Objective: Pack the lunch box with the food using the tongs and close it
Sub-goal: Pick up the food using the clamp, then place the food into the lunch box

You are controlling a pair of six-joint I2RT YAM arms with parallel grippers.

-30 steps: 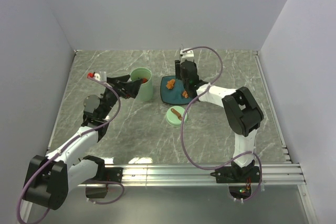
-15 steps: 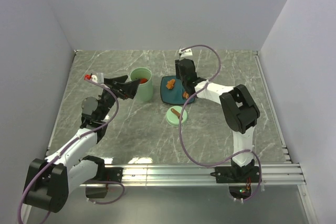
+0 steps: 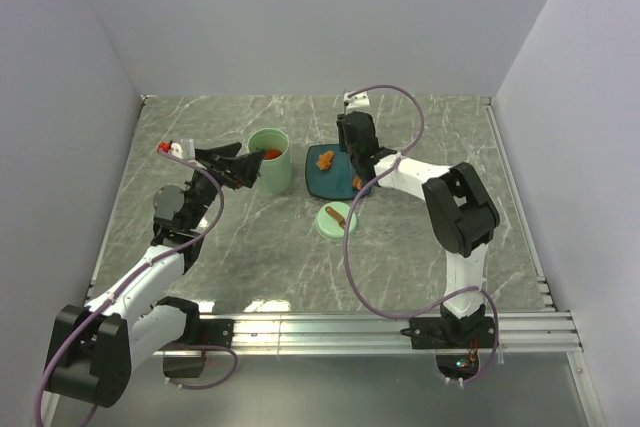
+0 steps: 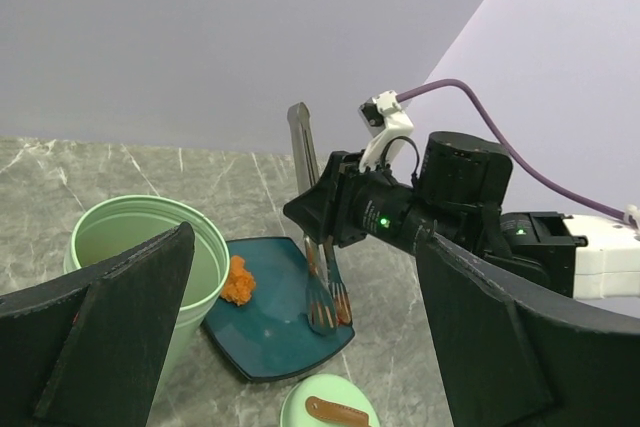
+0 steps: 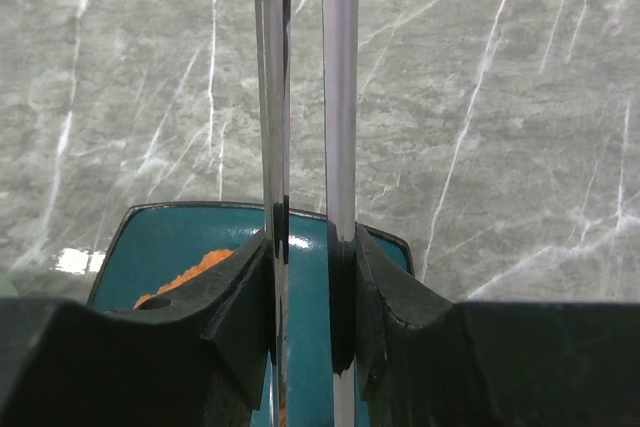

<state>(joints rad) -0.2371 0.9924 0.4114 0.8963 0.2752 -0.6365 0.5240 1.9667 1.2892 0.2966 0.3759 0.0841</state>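
The mint-green lunch box stands upright left of the dark teal plate, with an orange piece of food inside it. Its lid lies flat in front of the plate, brown strip up. My right gripper is shut on the two arms of the grey tongs, which point down at the plate. The tong tips stand close together round a red-orange piece near the plate's right corner. A fried orange chunk lies at the plate's left side. My left gripper hangs open just left of the lunch box.
Grey marbled table bounded by white walls on three sides. A metal rail runs along the near edge at the arm bases. The right arm's purple cable loops above the plate.
My right gripper has squeezed the tongs' arms closer together over the plate. The left arm has shifted slightly to the left and stays open.
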